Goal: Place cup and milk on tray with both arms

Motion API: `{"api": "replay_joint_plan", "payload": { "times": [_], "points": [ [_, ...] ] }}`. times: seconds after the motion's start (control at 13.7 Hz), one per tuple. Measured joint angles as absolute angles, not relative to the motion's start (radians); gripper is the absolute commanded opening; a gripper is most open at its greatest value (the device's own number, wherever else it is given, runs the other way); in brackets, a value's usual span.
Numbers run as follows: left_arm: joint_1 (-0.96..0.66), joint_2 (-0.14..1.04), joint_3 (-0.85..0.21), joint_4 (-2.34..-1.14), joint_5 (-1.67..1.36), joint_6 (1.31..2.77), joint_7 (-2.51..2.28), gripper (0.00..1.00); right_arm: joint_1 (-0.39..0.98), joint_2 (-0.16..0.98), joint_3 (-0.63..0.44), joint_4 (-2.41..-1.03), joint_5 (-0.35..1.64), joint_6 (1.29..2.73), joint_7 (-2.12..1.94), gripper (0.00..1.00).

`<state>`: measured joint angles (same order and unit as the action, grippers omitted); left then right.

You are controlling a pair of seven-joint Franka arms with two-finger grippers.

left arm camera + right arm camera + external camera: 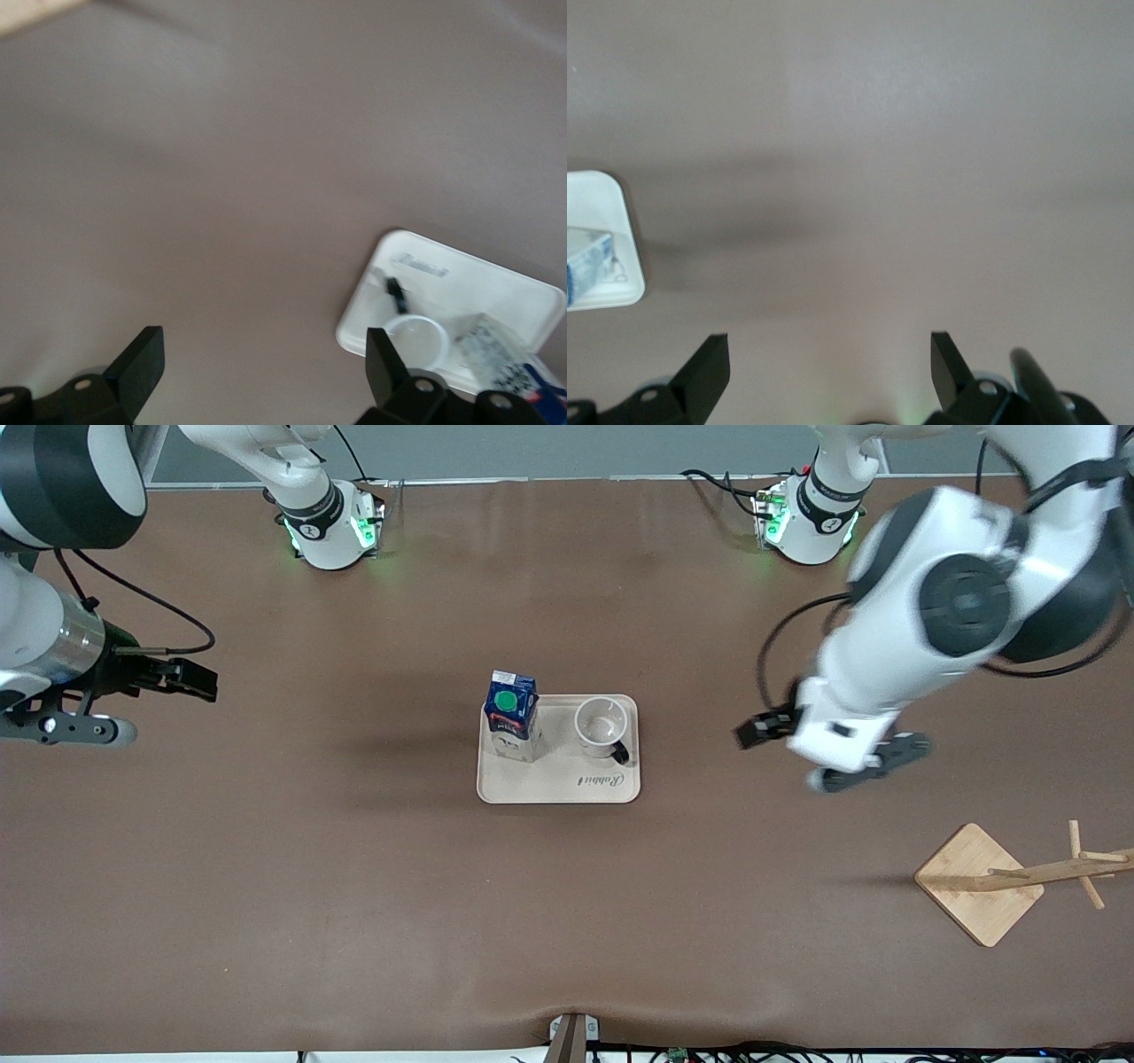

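The cream tray lies at the table's middle. The dark blue milk carton stands upright on it, toward the right arm's end. The white cup stands upright beside the milk, toward the left arm's end, with its black handle facing the front camera. My left gripper is open and empty above bare table, off the tray toward the left arm's end. Its wrist view shows the tray, cup and milk. My right gripper is open and empty, far off toward the right arm's end. Its wrist view shows the tray's corner and the milk.
A wooden stand with pegs on a square base sits near the left arm's end, nearer the front camera than the tray. Cables run along the table's front edge. The brown table surrounds the tray.
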<state>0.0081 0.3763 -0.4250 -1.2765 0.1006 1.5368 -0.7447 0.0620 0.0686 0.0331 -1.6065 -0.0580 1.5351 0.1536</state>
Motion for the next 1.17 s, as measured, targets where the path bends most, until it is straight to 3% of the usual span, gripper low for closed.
{"api": "replay_joint_plan", "payload": {
  "times": [0.22, 0.44, 0.66, 0.87, 1.17],
  "points": [
    [0.113, 0.317, -0.425, -1.277, 0.151, 1.517, -0.556, 1.00, 0.013, -0.083, 0.025, -1.823, -0.061, 1.668, 0.084, 1.00],
    [0.146, 0.262, -0.420, -1.286, 0.158, 1.460, -0.441, 1.00, 0.001, -0.098, 0.025, -1.717, -0.061, 1.573, 0.039, 1.00],
    [0.102, 0.171, -0.333, -1.354, 0.158, 1.452, -0.351, 1.00, 0.000, -0.059, 0.030, -1.573, -0.051, 1.430, 0.036, 1.00],
    [0.016, 0.069, -0.169, -1.443, 0.140, 1.454, -0.206, 1.00, -0.009, -0.025, 0.027, -1.548, -0.037, 1.423, 0.024, 1.00],
    [-0.021, -0.074, -0.124, -1.625, 0.107, 1.528, -0.169, 1.00, -0.010, -0.015, 0.026, -1.539, -0.027, 1.426, 0.021, 1.00]
  ]
}}
